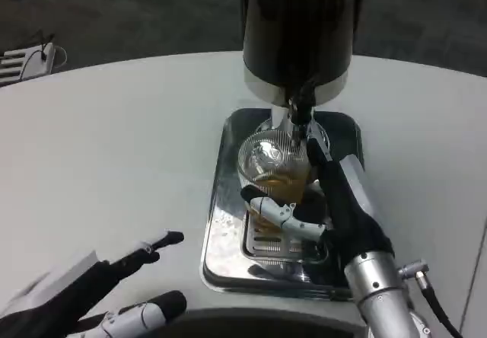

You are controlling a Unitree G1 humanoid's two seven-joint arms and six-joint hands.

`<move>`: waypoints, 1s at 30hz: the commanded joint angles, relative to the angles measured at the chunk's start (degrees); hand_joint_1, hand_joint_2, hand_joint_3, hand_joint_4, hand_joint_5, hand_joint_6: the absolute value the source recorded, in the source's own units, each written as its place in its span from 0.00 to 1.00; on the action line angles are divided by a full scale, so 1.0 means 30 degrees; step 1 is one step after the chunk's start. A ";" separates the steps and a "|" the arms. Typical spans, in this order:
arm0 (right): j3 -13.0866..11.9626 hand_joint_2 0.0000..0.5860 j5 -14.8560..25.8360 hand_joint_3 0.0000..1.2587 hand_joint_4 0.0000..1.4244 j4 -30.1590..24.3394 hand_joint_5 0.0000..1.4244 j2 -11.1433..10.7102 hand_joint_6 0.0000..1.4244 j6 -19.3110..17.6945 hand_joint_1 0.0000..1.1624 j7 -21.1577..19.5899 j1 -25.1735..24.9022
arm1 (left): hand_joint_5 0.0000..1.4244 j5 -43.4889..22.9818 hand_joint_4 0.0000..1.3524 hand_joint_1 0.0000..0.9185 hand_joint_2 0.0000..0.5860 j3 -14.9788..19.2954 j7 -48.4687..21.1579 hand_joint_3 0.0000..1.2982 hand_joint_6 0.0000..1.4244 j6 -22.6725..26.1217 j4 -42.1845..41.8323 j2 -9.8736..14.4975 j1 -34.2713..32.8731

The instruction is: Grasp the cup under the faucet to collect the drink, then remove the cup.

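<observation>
Centre of frame: right hand (335,208) wrapped around a clear ribbed cup (270,163), thumb across the near side, fingers on the far right side of the glass. Cup held just under the faucet (299,117) of a dark drink dispenser (297,26) at top centre, above the slotted drip grate (278,243) of a shiny metal tray (221,231).

Risks from here, as a judgement: knocking the rim against the spout if lifted straight up; slopping amber liquid over the side if tilted or pulled away sharply; dripping onto the tray if withdrawn while the tap runs. Whether drink is flowing right now cannot be told from the glare.

Contents: a shallow pool of amber drink in the bottom of the cup, well short of the rim. Droplets or reflections on the tray, hard to separate.

Lower left of frame: left hand (99,292) hanging over the white table (114,148), fingers spread and extended, holding nothing, well apart from the tray.
</observation>
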 commanded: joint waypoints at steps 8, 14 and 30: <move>0.0611 0.40 -0.0994 0.00 0.00 0.0914 0.08 0.0672 0.09 0.0820 0.68 -0.1340 -0.0433 | 0.07 -0.0287 0.04 0.00 0.23 0.0358 -0.0212 0.09 0.06 0.0179 0.0083 0.0468 0.0269; 0.0905 0.41 -0.1504 0.00 0.05 0.1004 0.13 0.0976 0.13 0.1115 0.69 -0.2137 -0.0535 | 0.07 -0.0334 0.04 0.00 0.23 0.0403 -0.0260 0.09 0.06 0.0170 0.0026 0.0513 0.0337; 0.1602 0.45 -0.3351 0.28 0.27 0.1179 0.33 0.1782 0.30 0.1934 0.71 -0.4631 -0.0498 | 0.07 -0.0437 0.05 0.00 0.23 0.0685 -0.0345 0.10 0.06 0.0039 0.0044 0.0534 0.0578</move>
